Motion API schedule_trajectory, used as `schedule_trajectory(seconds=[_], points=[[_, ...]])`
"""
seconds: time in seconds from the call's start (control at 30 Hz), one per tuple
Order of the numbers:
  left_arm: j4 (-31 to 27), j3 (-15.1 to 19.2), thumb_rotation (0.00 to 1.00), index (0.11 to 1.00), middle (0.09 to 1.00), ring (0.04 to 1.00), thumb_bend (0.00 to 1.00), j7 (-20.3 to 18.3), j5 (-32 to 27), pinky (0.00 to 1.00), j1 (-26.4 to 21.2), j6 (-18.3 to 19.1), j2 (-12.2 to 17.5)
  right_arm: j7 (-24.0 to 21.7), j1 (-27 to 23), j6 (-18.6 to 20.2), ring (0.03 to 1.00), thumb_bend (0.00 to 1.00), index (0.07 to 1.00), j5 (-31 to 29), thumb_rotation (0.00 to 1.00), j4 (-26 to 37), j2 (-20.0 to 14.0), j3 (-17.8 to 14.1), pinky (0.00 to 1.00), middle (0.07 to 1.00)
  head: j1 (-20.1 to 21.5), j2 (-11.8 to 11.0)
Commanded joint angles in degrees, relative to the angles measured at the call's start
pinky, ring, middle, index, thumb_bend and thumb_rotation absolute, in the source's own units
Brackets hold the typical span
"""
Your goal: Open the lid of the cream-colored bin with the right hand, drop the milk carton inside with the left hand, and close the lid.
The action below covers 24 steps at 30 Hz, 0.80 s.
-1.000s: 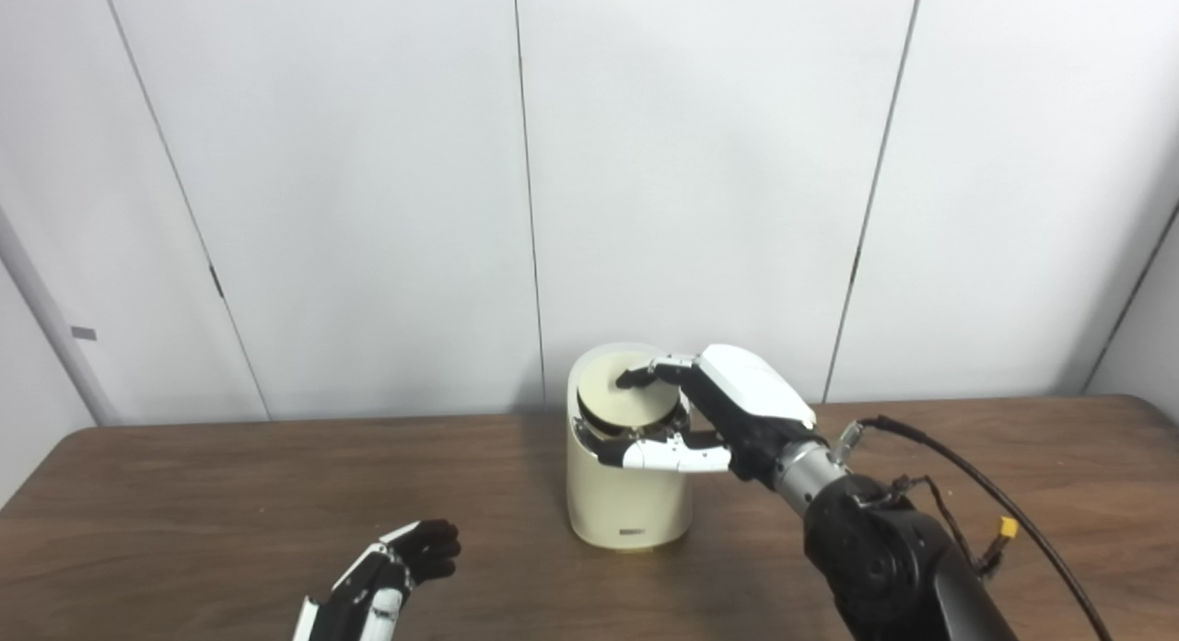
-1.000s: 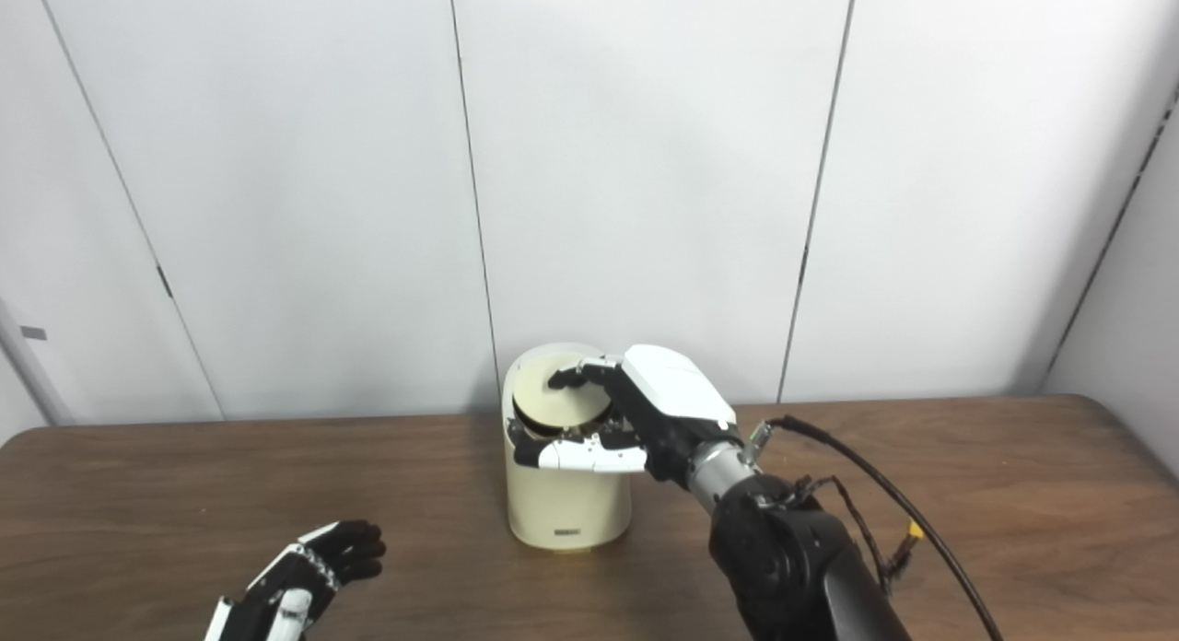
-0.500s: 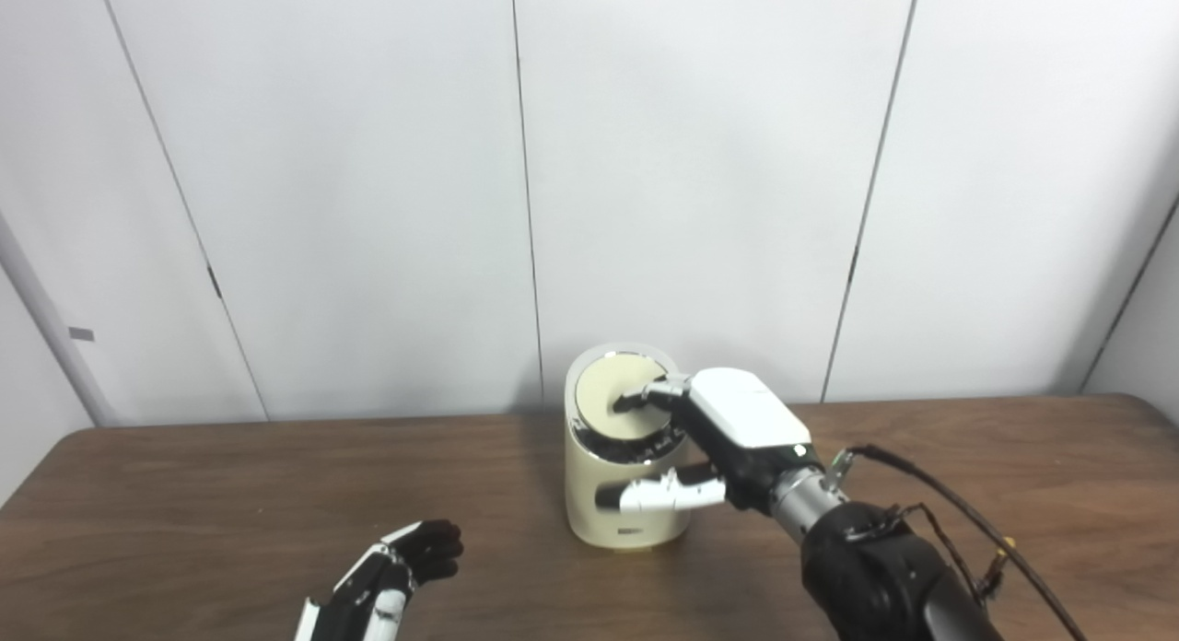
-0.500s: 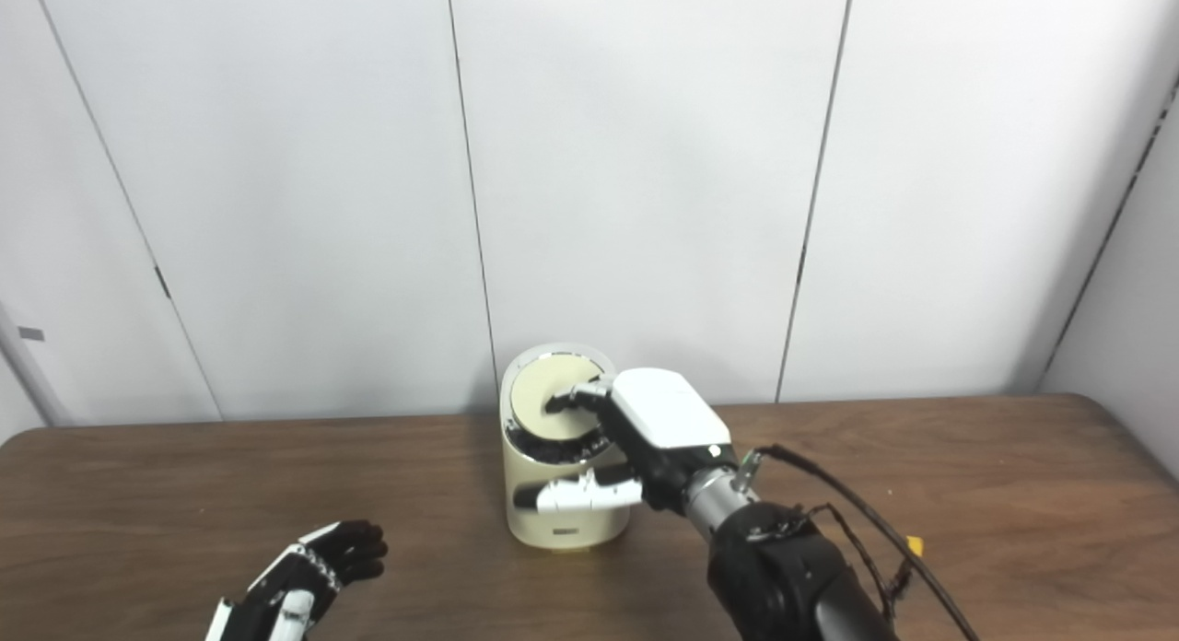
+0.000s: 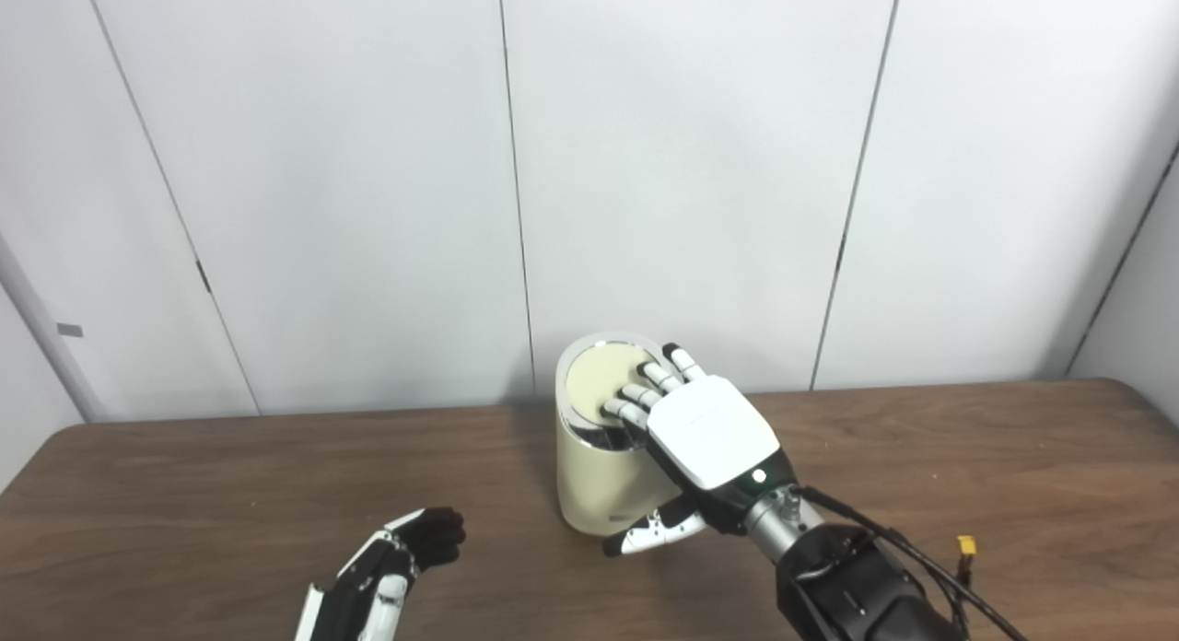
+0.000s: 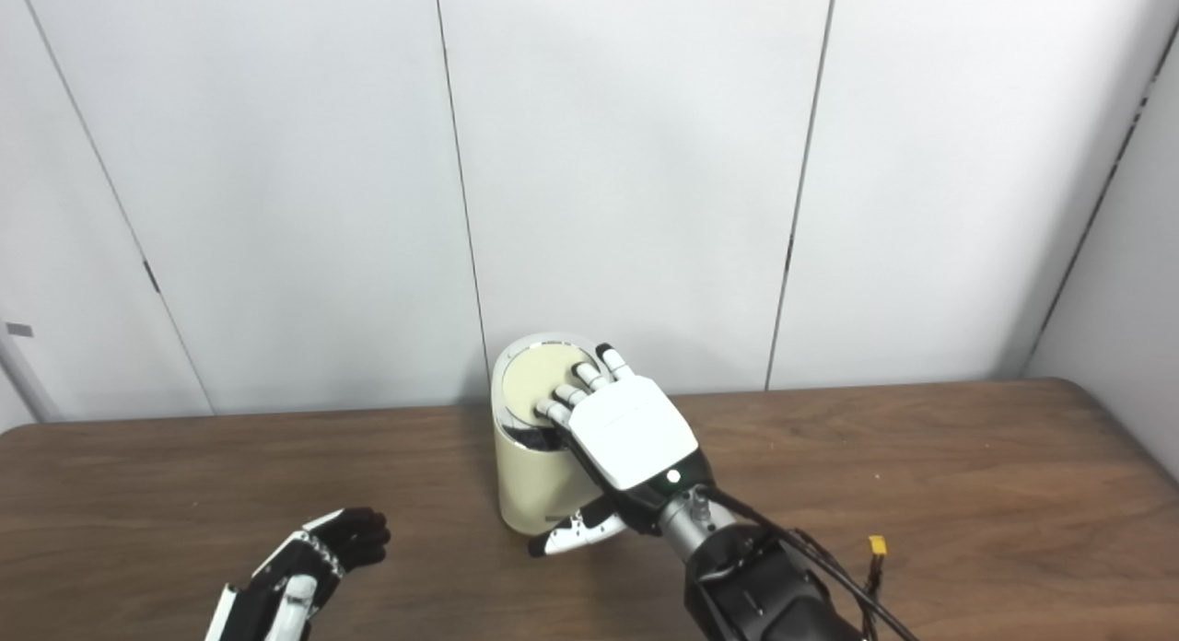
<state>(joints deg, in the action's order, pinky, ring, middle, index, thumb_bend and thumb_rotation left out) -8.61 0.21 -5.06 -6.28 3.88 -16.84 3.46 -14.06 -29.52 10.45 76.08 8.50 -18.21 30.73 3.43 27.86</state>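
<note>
Left eye view shows the right hand (image 5: 705, 431), white on the back with black and white fingers, lying flat on top of the round cream-colored plastic bin (image 5: 599, 480). Its fingers (image 5: 645, 388) are spread out straight and rest on the flat cream lid (image 5: 599, 383). The thumb hangs low by the bin's front side. This hand grips nothing; it only presses.

The lid looks flat and closed, so I think the job is nearly done. The bin stands upright, right under the right hand and touching it. To leave, that hand would need to lift straight up, or it could tip the bin.

The left hand (image 5: 405, 553), black with white parts, sits low over the brown wooden table (image 5: 230, 494), well apart from the bin. Its fingers are curled loosely and it holds nothing. The right hand is much nearer to the bin.

No milk carton can be seen. It may be inside the bin, but I cannot tell.

The right eye view shows a bit less of the bin's front wall beside the thumb.
</note>
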Motion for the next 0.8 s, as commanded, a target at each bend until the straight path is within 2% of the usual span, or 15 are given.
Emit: schedule_trajectory(seconds=[0.0, 0.13, 0.33, 0.53, 0.6, 0.67, 0.77], points=[[-2.4, 0.2, 0.75, 0.75, 0.751, 0.743, 0.22, 0.1, 0.2, 0.73, -0.7, -0.8, 0.1, -4.0, 1.5, -0.5, 0.921, 0.71, 0.8, 0.6, 0.77, -3.9, -0.6, 0.2, 1.0, 0.845, 0.1, 0.1], [-2.3, 0.3, 0.75, 0.751, 0.751, 0.743, 0.22, 0.1, 0.2, 0.72, -0.8, -0.6, 0.2, -3.6, 1.4, -0.5, 0.927, 0.72, 0.807, 0.8, 0.8, -3.8, -0.4, -0.4, 1.0, 0.848, 0.2, 0.0], [-1.6, 0.3, 0.76, 0.758, 0.76, 0.751, 0.23, 0.1, 1.0, 0.73, -1.0, -1.3, 0.3, -2.7, 1.5, -0.9, 0.916, 0.73, 0.796, -0.4, 0.77, -2.7, 0.0, -1.9, 1.0, 0.834, 0.5, -0.1], [-1.1, 0.2, 0.76, 0.759, 0.754, 0.741, 0.23, 0.1, 1.6, 0.72, -1.3, -1.5, 0.2, 1.4, 2.3, -2.7, 0.903, 0.72, 0.784, -3.2, 0.78, 0.0, 0.8, -4.2, 0.99, 0.83, 0.6, -0.4], [-0.7, 0.4, 0.75, 0.753, 0.749, 0.739, 0.23, 0.4, 1.8, 0.71, -1.6, -1.6, 0.0, 2.8, 2.3, -2.8, 0.916, 0.72, 0.801, -4.1, 0.78, 1.3, 1.4, -5.2, 0.99, 0.844, 0.6, -0.5], [-0.2, 0.4, 0.74, 0.752, 0.748, 0.739, 0.23, 0.2, 1.8, 0.71, -1.8, -2.2, 0.1, 2.0, 1.7, -2.1, 0.973, 0.7, 0.852, -4.9, 0.79, 3.2, 2.5, -6.6, 1.0, 0.889, 0.6, -0.6], [0.5, 0.4, 0.75, 0.75, 0.748, 0.737, 0.23, 0.1, 2.2, 0.71, -2.2, -3.0, 0.2, 2.0, 0.7, -1.8, 0.997, 0.7, 0.895, -5.7, 0.79, 4.6, 4.1, -8.4, 1.0, 0.932, 0.8, -0.7]])
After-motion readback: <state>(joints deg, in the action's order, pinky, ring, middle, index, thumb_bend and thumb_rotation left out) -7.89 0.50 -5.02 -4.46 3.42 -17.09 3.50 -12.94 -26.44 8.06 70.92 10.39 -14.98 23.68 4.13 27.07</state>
